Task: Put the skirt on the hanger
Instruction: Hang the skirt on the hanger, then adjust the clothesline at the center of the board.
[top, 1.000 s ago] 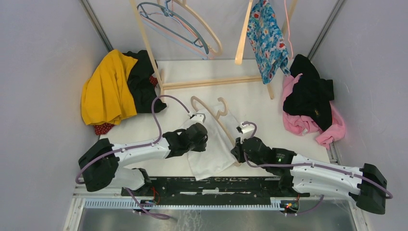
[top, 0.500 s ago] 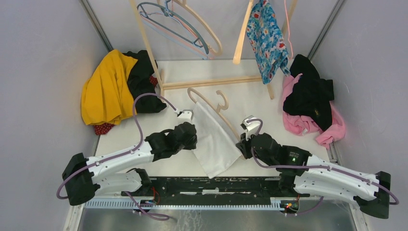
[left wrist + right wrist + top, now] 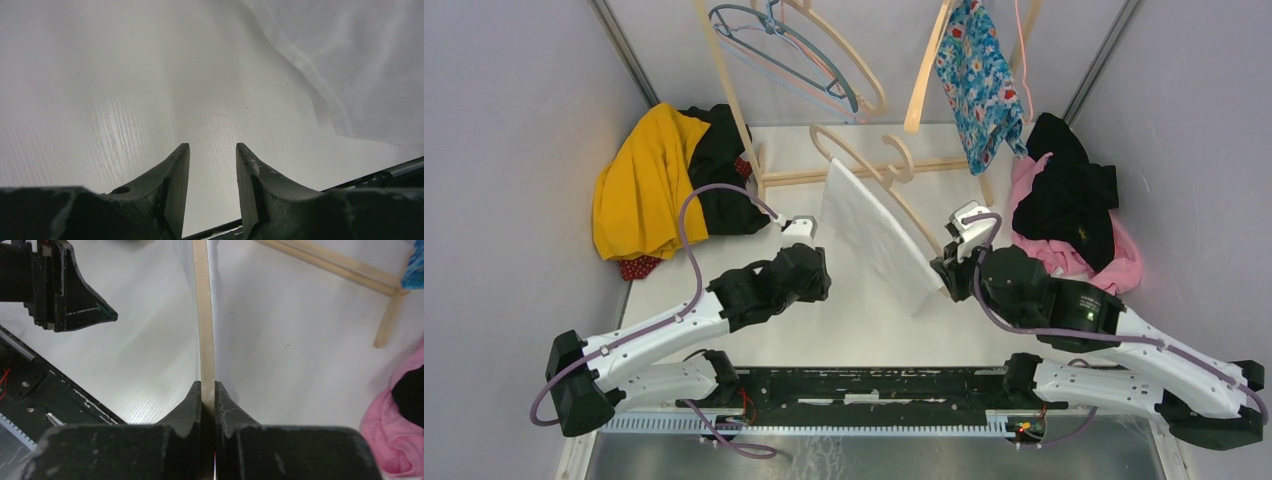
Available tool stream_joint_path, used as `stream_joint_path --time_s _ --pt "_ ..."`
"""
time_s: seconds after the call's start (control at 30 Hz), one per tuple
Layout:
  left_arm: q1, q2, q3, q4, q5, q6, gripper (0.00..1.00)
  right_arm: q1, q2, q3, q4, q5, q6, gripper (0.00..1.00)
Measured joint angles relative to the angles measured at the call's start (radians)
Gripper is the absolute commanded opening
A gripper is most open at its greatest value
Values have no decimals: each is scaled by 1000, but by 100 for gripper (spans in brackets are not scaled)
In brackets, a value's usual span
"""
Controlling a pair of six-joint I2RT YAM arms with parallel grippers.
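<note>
- Lifted off the table [image 3: 754,200] since 1 second ago, the white skirt [image 3: 879,240] is hanging draped just ahead of the right gripper [image 3: 208,386].
- Wooden hanger [image 3: 202,315] is carrying it, running straight out from that gripper's clamped fingers.
- Left gripper [image 3: 212,147] is standing part open and empty, with the skirt up to its right.

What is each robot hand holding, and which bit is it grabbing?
The right gripper pinches the wooden hanger near the end of one arm, with the white skirt draped on it. The left gripper holds nothing.
</note>
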Motion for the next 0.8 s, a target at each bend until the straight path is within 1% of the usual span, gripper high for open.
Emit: stream_joint_path --time_s 0.3,0.5,0.6,0.8 --pt "0 -15 0 -15 0 3 47 0 80 258 -245 122 -37 1" --pt "0 -29 0 -14 6 3 47 0 117 382 -359 185 -38 1" --pt "0 -37 0 -14 8 3 47 0 117 409 -394 193 -38 1" --pt "0 -82 -3 -14 8 3 46 0 88 410 -463 130 -29 1"
